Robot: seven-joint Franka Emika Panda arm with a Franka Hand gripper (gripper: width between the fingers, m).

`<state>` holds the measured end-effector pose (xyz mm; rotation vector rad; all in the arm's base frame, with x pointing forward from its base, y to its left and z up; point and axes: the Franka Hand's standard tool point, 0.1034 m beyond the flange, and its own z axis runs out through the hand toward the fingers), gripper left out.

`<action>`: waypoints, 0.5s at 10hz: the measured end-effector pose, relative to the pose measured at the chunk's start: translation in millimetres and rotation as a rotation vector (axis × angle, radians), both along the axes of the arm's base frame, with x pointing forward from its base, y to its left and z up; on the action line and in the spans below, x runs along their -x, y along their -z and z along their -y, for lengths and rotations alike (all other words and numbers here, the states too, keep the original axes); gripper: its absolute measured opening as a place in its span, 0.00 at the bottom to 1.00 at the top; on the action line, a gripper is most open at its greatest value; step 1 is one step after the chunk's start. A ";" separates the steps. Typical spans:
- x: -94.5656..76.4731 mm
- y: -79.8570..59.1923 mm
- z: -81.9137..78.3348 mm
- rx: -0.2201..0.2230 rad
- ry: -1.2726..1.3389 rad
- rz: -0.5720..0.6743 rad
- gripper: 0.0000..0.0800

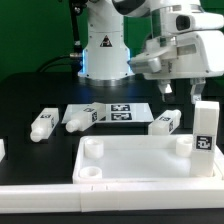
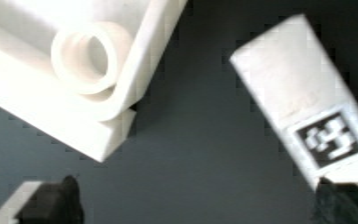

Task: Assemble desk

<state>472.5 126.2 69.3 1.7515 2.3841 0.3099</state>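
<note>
The pincer [image 1: 181,92] hangs released, its jaws wide apart and gripping nothing, above the back corner of the desk tabletop [image 1: 140,165] on the exterior view's right. An upright leg [image 1: 205,130] stands at the front right corner. Three loose legs [image 1: 80,117] lie on the black table [image 1: 30,95] behind the tabletop, flanking the marker board [image 1: 115,112].

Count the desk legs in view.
4 legs: two lying toward the exterior view's left, one lying to the right of the marker board, one upright beside the tabletop at that view's right. Others possibly hidden.
</note>
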 end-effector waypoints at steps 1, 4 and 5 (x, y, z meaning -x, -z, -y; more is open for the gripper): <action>-0.9 0.3 -1.2 -0.026 0.116 -0.014 0.81; -0.6 1.0 -0.3 -0.062 0.256 -0.026 0.81; -1.1 1.7 5.0 -0.079 0.357 -0.040 0.81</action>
